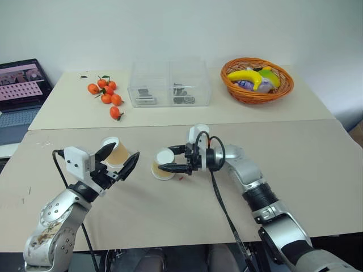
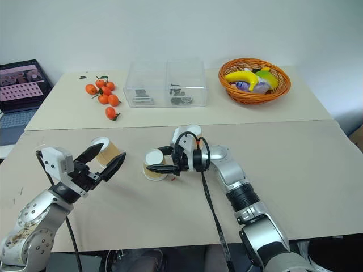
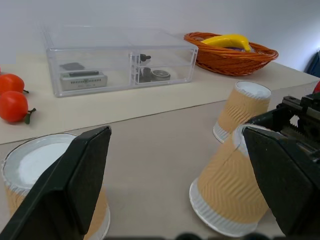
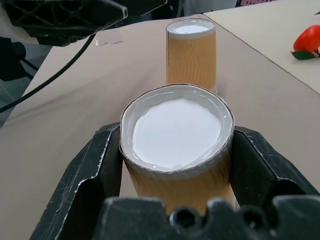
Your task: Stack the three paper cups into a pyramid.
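From the left eye view, the three paper cups stand apart on the tabletop, all upside down with the white base up, so no pyramid exists yet. The right pincer (image 1: pixel 170 164) is clamped on the middle cup (image 1: pixel 163 164), which sits tilted near the centre of the tabletop, towards its near edge. A second cup (image 1: pixel 198 135) stands upright just behind the right wrist. The left cup (image 1: pixel 115 151) stands nearer the tabletop's left edge, between the spread fingers of the left pincer (image 1: pixel 118 160), which is wide open and grips nothing.

The right eye view gives the same layout: left cup, gripped middle cup and far cup in a loose row, none touching another.

In the left wrist view, the two black fingers (image 3: pixel 75 180) stand far apart. The left cup (image 3: pixel 35 175) is beside one of them, whether touching I cannot tell. The middle cup (image 3: pixel 225 195) leans over with one side of its rim lifted, the right pincer at its top, and the far cup (image 3: pixel 242 110) stands behind it.

In the right wrist view, the pincer's fingers (image 4: pixel 95 170) press both sides of the middle cup (image 4: pixel 176 135), closed firmly on it. Beyond it the left cup (image 4: pixel 191 52) stands upright.

As I judge it, the task is at its beginning: one cup is in hand, the two base cups must still be set side by side, and the third placed on top.
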Controlling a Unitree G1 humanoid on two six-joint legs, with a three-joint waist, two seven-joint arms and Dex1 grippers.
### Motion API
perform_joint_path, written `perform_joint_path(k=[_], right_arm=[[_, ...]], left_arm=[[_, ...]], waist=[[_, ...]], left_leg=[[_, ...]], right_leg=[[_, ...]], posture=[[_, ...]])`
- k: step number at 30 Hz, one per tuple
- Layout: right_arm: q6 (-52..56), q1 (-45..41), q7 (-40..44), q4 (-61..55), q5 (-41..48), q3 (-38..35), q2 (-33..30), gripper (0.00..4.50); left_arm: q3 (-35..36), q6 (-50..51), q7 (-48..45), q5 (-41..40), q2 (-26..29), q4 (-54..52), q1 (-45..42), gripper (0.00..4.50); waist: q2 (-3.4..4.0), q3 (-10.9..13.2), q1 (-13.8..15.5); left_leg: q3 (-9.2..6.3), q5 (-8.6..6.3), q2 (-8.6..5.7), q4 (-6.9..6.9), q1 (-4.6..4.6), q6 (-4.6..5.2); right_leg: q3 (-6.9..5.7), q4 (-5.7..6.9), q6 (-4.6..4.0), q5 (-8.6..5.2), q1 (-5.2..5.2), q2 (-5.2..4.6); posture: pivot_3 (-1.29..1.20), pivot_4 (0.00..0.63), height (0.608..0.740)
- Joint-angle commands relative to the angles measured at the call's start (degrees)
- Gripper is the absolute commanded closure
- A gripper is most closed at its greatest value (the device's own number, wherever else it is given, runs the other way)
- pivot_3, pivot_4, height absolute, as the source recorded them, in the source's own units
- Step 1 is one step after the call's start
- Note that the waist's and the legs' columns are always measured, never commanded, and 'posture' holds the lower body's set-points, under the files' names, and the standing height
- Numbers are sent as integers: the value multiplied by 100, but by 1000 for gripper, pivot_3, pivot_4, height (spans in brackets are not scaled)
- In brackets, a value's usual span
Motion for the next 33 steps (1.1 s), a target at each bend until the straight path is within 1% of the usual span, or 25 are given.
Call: perform_joint_path(k=[1,2,4,5,6,7,11,14,17,18,21,23,26,29,31,33], right_arm=[[194,19,8,-400,83,-12,95,1766],[192,48,8,-432,83,-11,110,1766],[264,86,49,-467,99,-18,103,790],[252,107,67,-487,71,-13,76,628],[294,107,20,-493,32,-36,41,255],[381,88,-26,-497,21,-75,3,25],[911,77,123,-866,444,-415,-292,25],[1391,252,293,-1344,770,-575,-634,25],[1865,655,593,-2025,1195,-706,-1131,25],[2119,937,683,-2395,1483,-873,-1378,25],[2582,1490,631,-3063,1992,-1247,-1814,25],[2481,1735,413,-3120,1897,-1434,-1978,25],[1920,1934,-23,-2759,1356,-1672,-2168,25],[1355,1855,-549,-2212,823,-1889,-2251,25],[1154,1760,-645,-1953,688,-1995,-2321,25],[992,1646,-618,-1768,612,-2032,-2375,25]], left_arm=[[-21,-170,-30,-1,-31,-14,-82,0],[-55,-193,-31,30,-44,14,-87,0],[-111,-223,-27,65,-78,39,-99,0],[-147,-235,-20,80,-102,44,-108,0],[-203,-258,-15,94,-136,52,-123,0],[-255,-281,-14,110,-171,66,-141,0],[-439,-362,-58,195,-285,228,-272,0],[-531,-396,-122,226,-307,382,-428,0],[-597,-430,-186,220,-316,534,-602,0],[-609,-423,-217,196,-313,597,-691,0],[-605,-411,-285,148,-285,726,-848,0],[-603,-409,-338,146,-252,792,-919,0],[-579,-381,-400,123,-217,848,-1002,0],[-576,-306,-517,57,-139,818,-1010,0],[-598,-184,-649,-38,-9,672,-937,0],[-569,8,-905,-238,260,339,-698,0]], waist=[[0,0,-16],[0,0,-19],[0,0,-24],[0,0,-27],[0,0,-28],[0,0,-29],[0,0,-10],[0,0,8],[-1,0,59],[-1,0,70],[-1,0,116],[-2,0,81],[-1,0,70],[-2,0,73],[-2,0,81],[-2,0,58]], left_leg=[[1,0,0,0,0,0],[0,0,0,0,0,1],[1,0,0,0,0,0],[1,0,0,0,0,0],[0,0,-1,0,0,0],[0,-1,-1,0,0,0],[0,-1,-1,0,-1,0],[1,-2,-1,0,-1,2],[1,-4,1,0,-2,5],[1,-4,0,0,-4,6],[2,-7,-2,2,-10,11],[6,-9,-3,5,-10,13],[20,-10,5,4,3,16],[27,-9,6,7,5,14],[27,-7,5,8,3,12],[27,-6,5,6,2,10]], right_leg=[[1,0,0,0,0,0],[1,0,0,0,0,0],[0,-1,0,0,0,0],[0,-1,0,0,0,0],[0,-1,0,0,0,0],[0,-1,0,0,0,0],[0,0,0,0,0,0],[0,-1,0,0,1,0],[-1,-4,0,0,1,0],[-1,-5,0,0,2,0],[-2,-7,1,0,2,-2],[-1,-6,1,0,2,-3],[0,-2,0,1,12,-1],[1,0,1,1,12,0],[2,-1,1,1,12,-1],[2,-1,0,1,10,0]], posture=[[0,150,738],[0,150,738],[0,150,738],[0,150,738],[0,150,738],[0,150,738],[0,150,738],[0,150,738],[0,150,738],[0,150,738],[0,150,738],[0,150,738],[0,150,738],[0,150,738],[0,150,738],[0,150,738]])
